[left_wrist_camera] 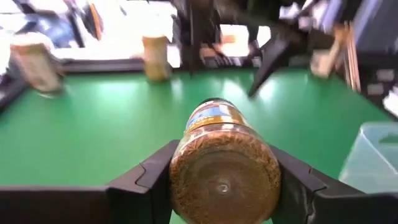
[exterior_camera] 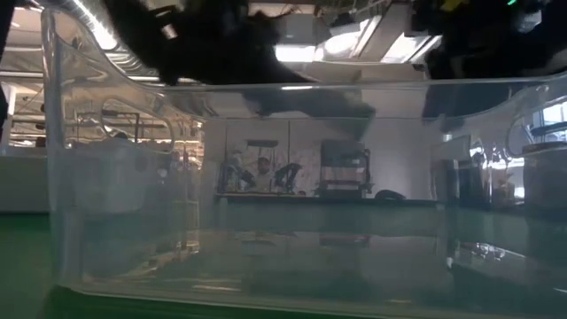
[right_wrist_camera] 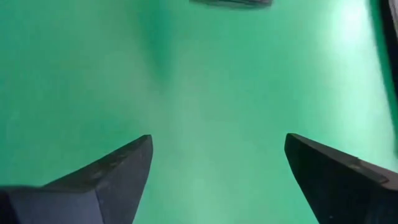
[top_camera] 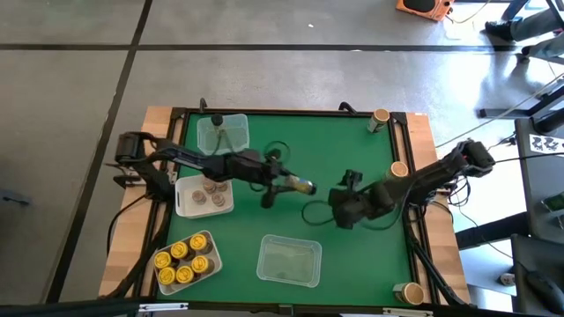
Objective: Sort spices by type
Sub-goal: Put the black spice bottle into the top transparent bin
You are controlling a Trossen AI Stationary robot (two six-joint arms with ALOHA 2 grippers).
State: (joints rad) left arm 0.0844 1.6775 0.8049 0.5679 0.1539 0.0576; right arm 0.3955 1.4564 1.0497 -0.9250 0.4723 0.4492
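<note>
Fingers (left_wrist_camera: 152, 177) of the left gripper (left_wrist_camera: 224, 186) were clamped on a spice jar (left_wrist_camera: 224, 168), one dark pad on each side of its brown-filled body, the jar lying level with its base toward the wrist and its blue-and-yellow label pointing away. That gripper (top_camera: 286, 183) hung over the middle of the green table (top_camera: 344, 150), jar (top_camera: 301, 187) sticking out toward the right arm. Just behind it sat a white tray (top_camera: 185, 204) with brownish-lidded jars (top_camera: 211, 187), and beyond that a tray of yellow-lidded jars (top_camera: 181, 257) at the near left. An empty clear tray (top_camera: 289, 261) stood nearer the front edge. Close by, the right gripper (right_wrist_camera: 214, 168) hovered over bare green with its fingers spread wide, holding nothing. Tan-lidded jars (top_camera: 380, 120) stood along the right rim.
</note>
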